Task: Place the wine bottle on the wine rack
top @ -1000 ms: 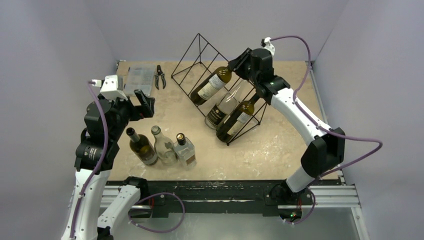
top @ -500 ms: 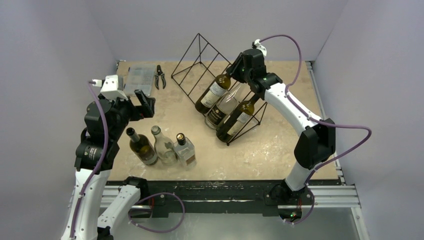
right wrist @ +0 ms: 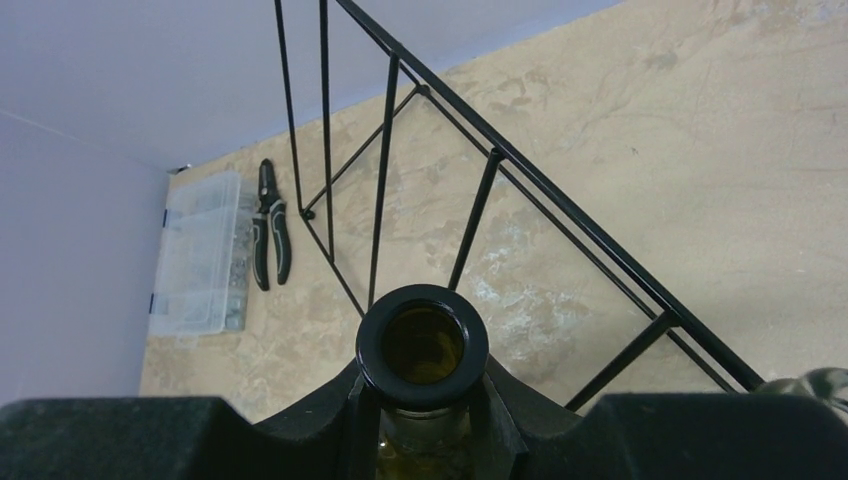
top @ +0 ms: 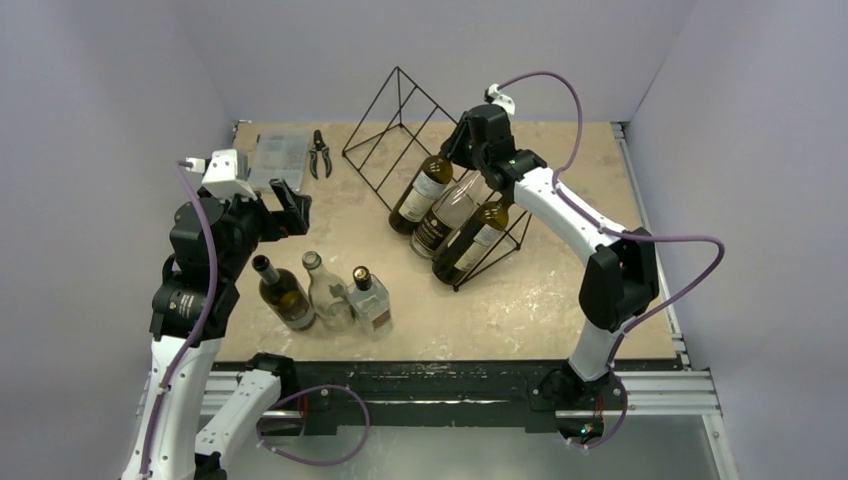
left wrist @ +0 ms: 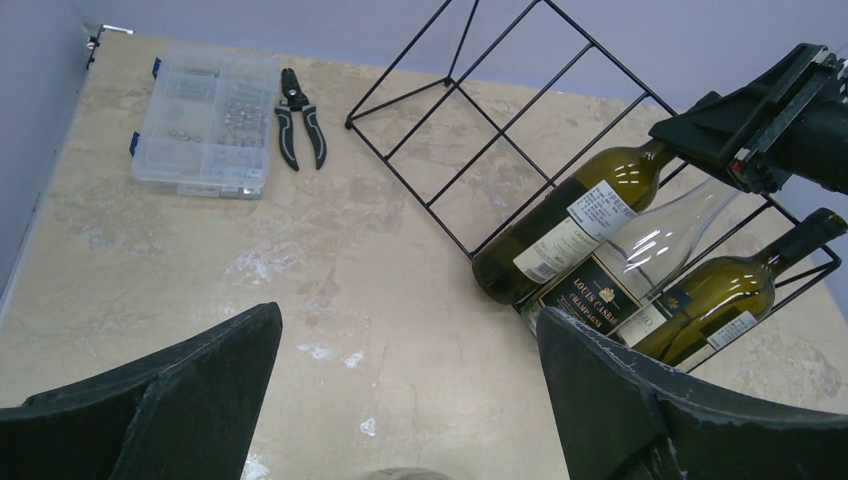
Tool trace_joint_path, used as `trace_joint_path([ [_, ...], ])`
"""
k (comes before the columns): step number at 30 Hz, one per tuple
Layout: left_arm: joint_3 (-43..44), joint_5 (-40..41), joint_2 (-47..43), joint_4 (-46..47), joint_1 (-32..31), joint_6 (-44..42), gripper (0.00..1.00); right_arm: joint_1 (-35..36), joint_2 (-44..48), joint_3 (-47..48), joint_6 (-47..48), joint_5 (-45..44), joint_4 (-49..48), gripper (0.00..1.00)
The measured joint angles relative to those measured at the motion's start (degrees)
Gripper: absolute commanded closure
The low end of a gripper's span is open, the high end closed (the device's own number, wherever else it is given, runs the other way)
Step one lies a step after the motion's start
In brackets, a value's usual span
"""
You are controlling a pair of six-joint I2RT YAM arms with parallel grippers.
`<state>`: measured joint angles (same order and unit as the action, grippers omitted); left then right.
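Overhead, the right fingers point(top: 461, 140) were clenched on the neck of the wine bottle point(top: 421, 190), just below its open mouth. The right wrist view showed both finger pads pressed to the dark glass on either side of the rim. That wine bottle lay on the sloped face of the wine rack point(top: 372, 108), in one of its slots. Its neck pointed up toward the ridge wire and its base sat low, near the table point(top: 560, 290). Its pale label faced upward.

Just beside it on the right lay a clear bottle point(top: 456, 207), and next along a dark bottle point(top: 477, 236), both tilted the same way. The rack's slots left of the held bottle showed only bare wire.

The left fingers point(top: 290, 206) were spread wide and held nothing, poised over the left side of the table. Near them three bottles point(top: 328, 295) stood upright in a short row, well apart from the rack. At the far left corner a clear plastic parts box point(top: 275, 158) lay flat, with black-handled pliers point(top: 320, 152) just beside it.
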<state>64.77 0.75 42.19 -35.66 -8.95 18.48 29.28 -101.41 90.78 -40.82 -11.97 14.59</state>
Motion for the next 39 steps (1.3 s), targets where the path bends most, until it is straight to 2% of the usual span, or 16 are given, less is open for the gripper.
trace_joint_path([
  [3,0.0,0.0,0.0,0.0,0.0,0.0,0.0,0.3,-0.5,0.0,0.3,-0.5,-1.3,0.83],
  [10,0.0,0.0,-0.2,0.0,0.0,0.0,0.0,0.7,-0.5,-0.2,1.6,-1.4,-1.8,0.64],
  [18,0.0,0.0,-0.3,0.0,0.0,0.0,0.0,1.6,-0.5,-0.2,2.7,-2.7,-3.1,0.51],
  [23,0.0,0.0,-0.3,0.0,0.0,0.0,0.0,1.6,-0.4,-0.2,3.5,-3.8,-3.5,0.46],
  [39,0.0,-0.1,-0.3,0.0,0.0,0.0,0.0,3.8,5.0,-0.2,8.5,-6.6,-3.5,0.41],
])
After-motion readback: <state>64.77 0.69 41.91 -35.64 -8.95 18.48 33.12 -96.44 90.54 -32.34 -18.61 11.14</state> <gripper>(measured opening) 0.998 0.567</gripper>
